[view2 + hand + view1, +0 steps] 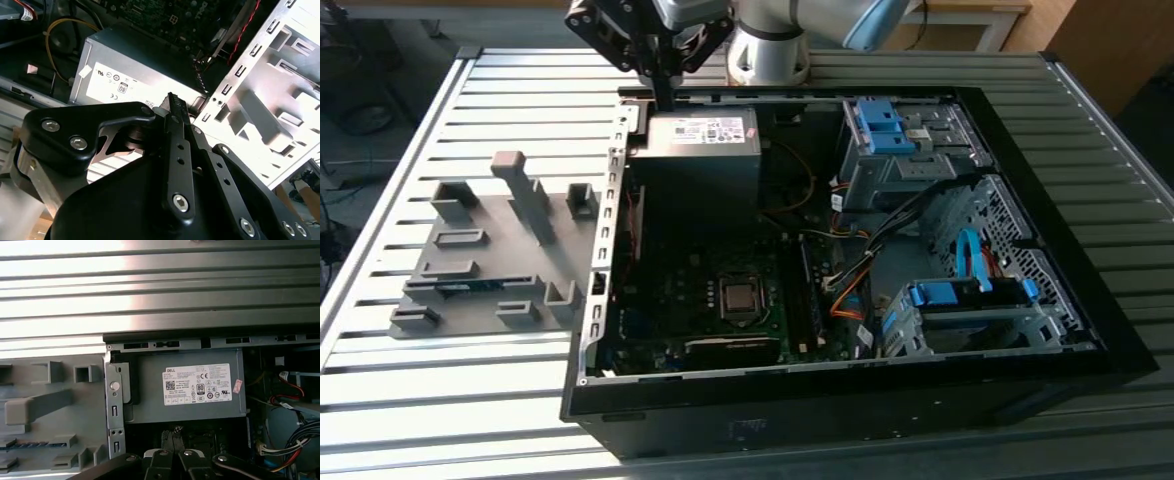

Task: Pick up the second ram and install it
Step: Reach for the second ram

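We count one gripper, one open computer case, one power supply, one grey holder and two blue drive clips. The gripper hovers over the power supply, its fingers pressed together on nothing. The second ram lies in a holder slot outside the case, toward the exterior view's left. It is a thin, flat, blue-green strip seen edge-on.
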Robot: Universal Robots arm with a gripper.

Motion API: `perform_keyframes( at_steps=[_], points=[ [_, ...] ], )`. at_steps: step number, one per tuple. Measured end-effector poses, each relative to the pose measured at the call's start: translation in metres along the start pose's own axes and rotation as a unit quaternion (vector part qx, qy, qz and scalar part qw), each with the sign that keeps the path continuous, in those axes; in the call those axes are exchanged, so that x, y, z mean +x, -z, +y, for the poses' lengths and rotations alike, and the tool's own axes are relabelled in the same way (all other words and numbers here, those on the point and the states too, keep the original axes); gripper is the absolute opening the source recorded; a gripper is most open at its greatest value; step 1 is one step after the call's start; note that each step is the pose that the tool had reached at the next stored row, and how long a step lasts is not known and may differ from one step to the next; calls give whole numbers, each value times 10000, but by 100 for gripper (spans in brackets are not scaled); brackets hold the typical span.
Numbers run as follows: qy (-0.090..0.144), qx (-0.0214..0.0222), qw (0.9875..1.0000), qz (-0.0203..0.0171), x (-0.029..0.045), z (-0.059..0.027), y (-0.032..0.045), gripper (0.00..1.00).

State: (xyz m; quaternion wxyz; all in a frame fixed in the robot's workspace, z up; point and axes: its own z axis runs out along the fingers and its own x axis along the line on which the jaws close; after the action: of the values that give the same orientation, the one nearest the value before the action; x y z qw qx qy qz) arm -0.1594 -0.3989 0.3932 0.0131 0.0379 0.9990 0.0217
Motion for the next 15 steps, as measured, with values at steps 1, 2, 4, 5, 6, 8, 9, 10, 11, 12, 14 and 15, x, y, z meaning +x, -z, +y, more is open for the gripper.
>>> perform_keyframes(
  at_steps=[1,2,4,5,6,8,9,10,11,12,14,15],
  points=[
    [0,0,10000,0,6,-1,0,11],
    [0,0,10000,0,12,-1,1,11],
    [0,0,10000,0,24,-2,1,11],
    [0,0,10000,0,29,-2,1,11],
    [0,0,10000,0,34,-3,1,11],
    [0,0,10000,0,44,-3,1,11],
    [0,0,10000,0,49,-4,2,11],
    [0,0,10000,0,54,-4,2,11],
    [0,0,10000,0,59,-4,2,11],
    [0,0,10000,0,64,-5,2,11],
    [0,0,10000,0,73,-5,2,11],
    [0,0,10000,0,78,-6,2,11]
  ],
)
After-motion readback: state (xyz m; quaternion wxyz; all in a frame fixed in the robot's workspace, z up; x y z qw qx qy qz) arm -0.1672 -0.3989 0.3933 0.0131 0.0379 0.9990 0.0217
